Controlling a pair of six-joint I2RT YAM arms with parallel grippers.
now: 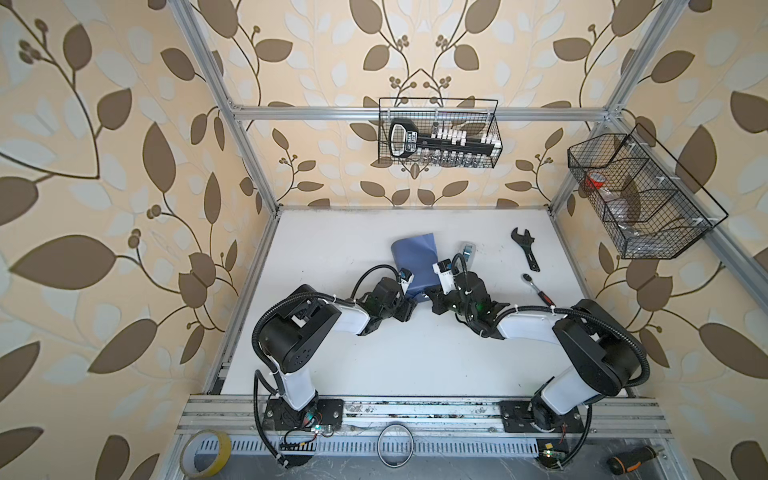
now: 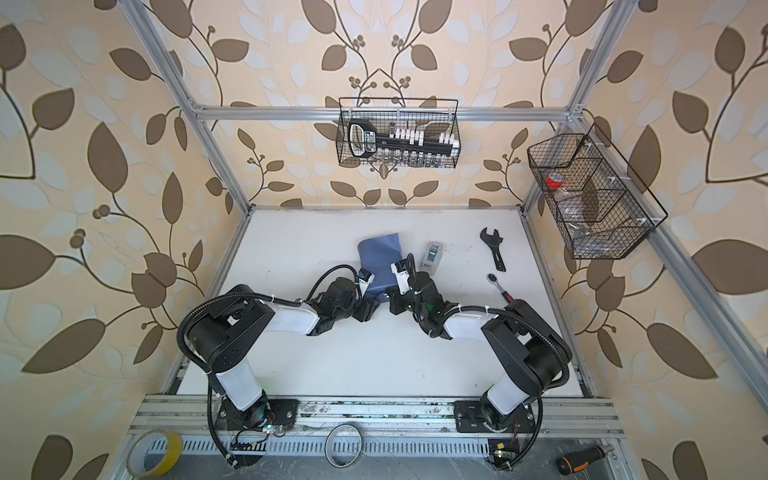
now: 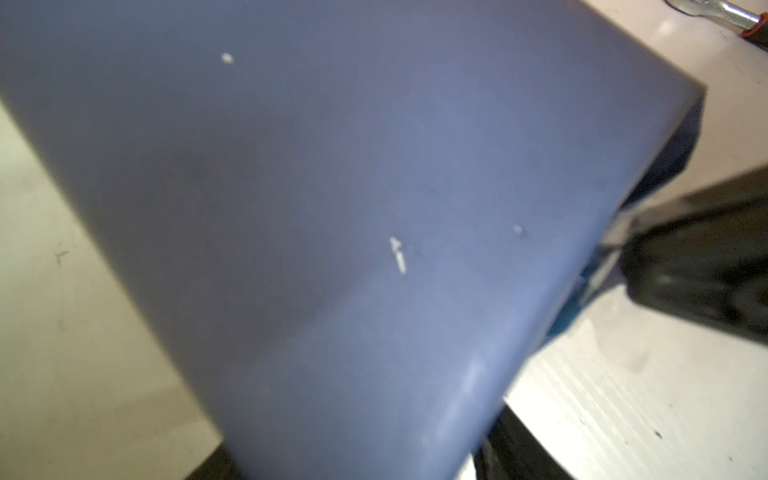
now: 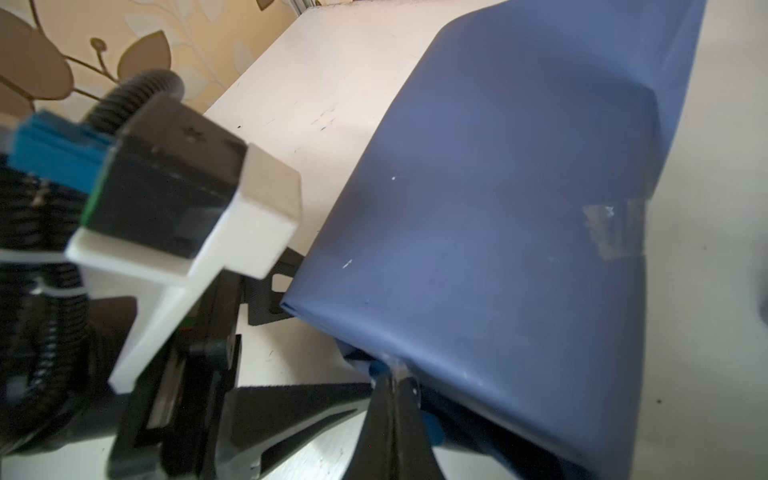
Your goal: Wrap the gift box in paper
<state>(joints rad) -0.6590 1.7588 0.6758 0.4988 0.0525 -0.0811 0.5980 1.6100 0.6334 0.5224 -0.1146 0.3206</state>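
The paper [image 1: 415, 264] [image 2: 380, 259] shows its slate-blue face and lies curled over into a long bundle at mid-table in both top views. The gift box is hidden under it. My left gripper [image 1: 406, 311] [image 3: 365, 469] sits at the bundle's near end, its black fingers [image 3: 523, 457] against both sides of the paper [image 3: 374, 208]. My right gripper [image 1: 429, 297] [image 4: 392, 370] is shut, pinching the paper's near lower edge [image 4: 498, 249]. A strip of clear tape [image 4: 611, 232] sticks on the paper's seam.
A grey-white tape dispenser [image 1: 467, 250] lies just right of the paper. Further right are a black wrench [image 1: 525, 253] and a ratchet [image 1: 538, 291]. Wire baskets [image 1: 440, 133] [image 1: 640, 195] hang on the walls. A yellow tape roll [image 1: 205, 453] and a screwdriver [image 1: 631, 459] lie at the front.
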